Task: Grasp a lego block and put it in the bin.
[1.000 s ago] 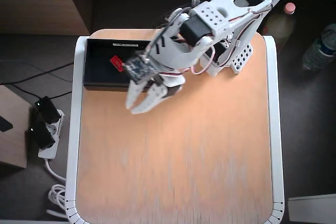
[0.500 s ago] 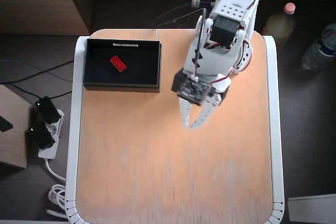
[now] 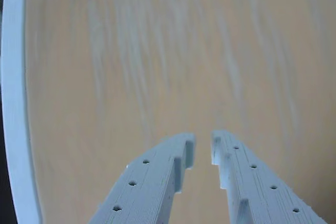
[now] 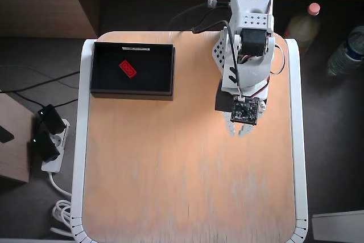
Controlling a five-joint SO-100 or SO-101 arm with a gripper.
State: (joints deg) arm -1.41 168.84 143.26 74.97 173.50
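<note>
In the overhead view the red lego block (image 4: pixel 128 68) lies inside the black bin (image 4: pixel 162 72) at the table's back left, with the white label strip on the bin's far rim. My gripper (image 4: pixel 239 131) hangs over the right half of the table, well to the right of the bin, under the folded white arm (image 4: pixel 245 55). Seen from the wrist, the gripper (image 3: pixel 203 144) points at bare wood. Its two white fingers (image 3: pixel 157 177) stand almost together with only a thin slit and nothing between them. Neither block nor bin shows in the wrist view.
The orange wooden table (image 4: pixel 187 186) has a raised white rim (image 4: pixel 85 140), which also runs down the left of the wrist view (image 3: pixel 13 103). Off the table, bottles (image 4: pixel 347 49) stand at the right and a power strip (image 4: pixel 50 140) lies on the floor at the left.
The arm has swung from over the bin to the right side of the table and folded back. The fingers have drawn together. The lego block stays in the bin.
</note>
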